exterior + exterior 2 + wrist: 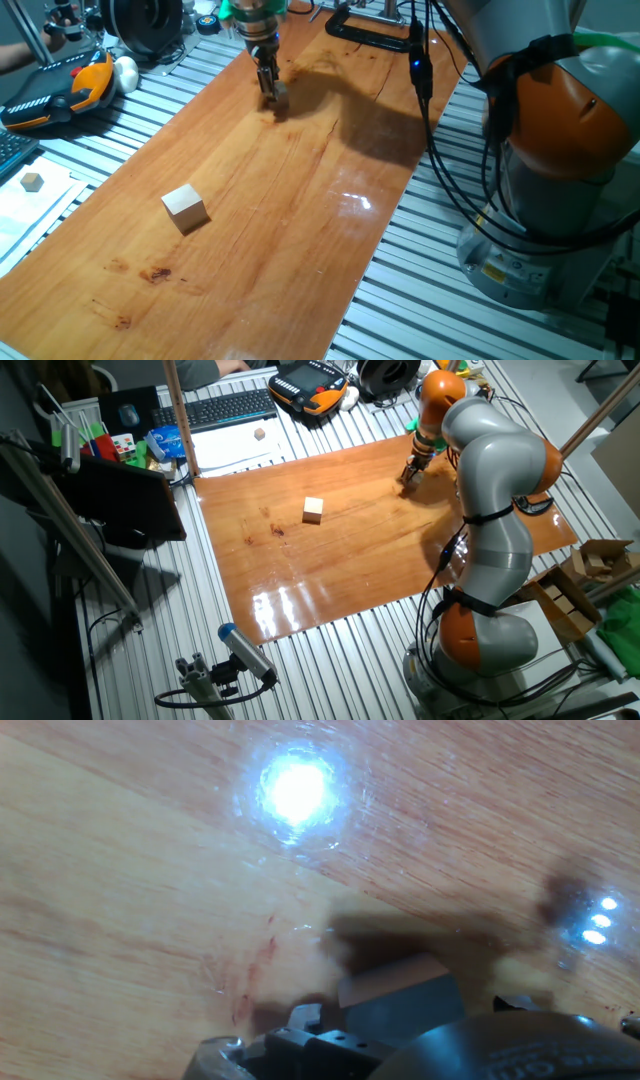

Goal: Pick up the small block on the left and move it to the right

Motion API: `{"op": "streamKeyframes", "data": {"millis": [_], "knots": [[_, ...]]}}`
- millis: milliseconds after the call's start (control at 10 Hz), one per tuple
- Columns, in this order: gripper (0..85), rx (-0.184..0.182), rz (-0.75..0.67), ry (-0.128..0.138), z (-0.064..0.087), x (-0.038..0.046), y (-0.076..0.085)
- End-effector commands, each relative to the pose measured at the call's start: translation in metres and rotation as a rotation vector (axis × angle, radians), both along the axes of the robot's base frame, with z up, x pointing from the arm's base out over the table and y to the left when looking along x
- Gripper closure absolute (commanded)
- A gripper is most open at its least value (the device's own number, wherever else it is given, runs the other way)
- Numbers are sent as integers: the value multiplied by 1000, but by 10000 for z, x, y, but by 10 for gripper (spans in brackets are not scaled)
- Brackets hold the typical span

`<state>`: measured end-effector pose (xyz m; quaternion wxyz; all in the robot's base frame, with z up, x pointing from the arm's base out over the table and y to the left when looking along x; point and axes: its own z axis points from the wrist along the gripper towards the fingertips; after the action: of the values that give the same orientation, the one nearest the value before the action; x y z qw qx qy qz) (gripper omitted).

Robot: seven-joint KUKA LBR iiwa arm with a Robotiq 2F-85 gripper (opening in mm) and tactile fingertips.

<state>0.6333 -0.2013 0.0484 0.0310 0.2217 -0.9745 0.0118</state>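
The small block (281,97) is a pale wooden cube at the far end of the wooden board (300,230), between my fingertips. My gripper (274,96) points straight down at the board and is open around the block, a few centimetres above the surface. In the hand view the block's tan face (388,982) shows just above its own grey, shaded side. In the other fixed view the gripper (407,476) is near the board's far right part and the block is too small to make out.
The larger pale wooden cube (185,208) (314,509) stands on the near left of the board. A tiny tan cube (33,181) lies on white paper off the board. A black clamp (368,28) sits at the far edge. The arm's base (560,190) and cables stand to the right.
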Motion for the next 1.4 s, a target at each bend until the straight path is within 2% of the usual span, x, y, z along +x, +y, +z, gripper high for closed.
{"op": "streamKeyframes", "data": {"millis": [0,400,700,800,1000,1300], "knots": [[17,1,0,-2,-15,-7,6],[130,8,1,-16,-33,-11,12],[300,-3,0,-10,49,16,49],[320,-8,0,-10,89,23,60],[293,-12,1,-22,135,32,73],[327,-23,1,-13,319,60,152]]}}
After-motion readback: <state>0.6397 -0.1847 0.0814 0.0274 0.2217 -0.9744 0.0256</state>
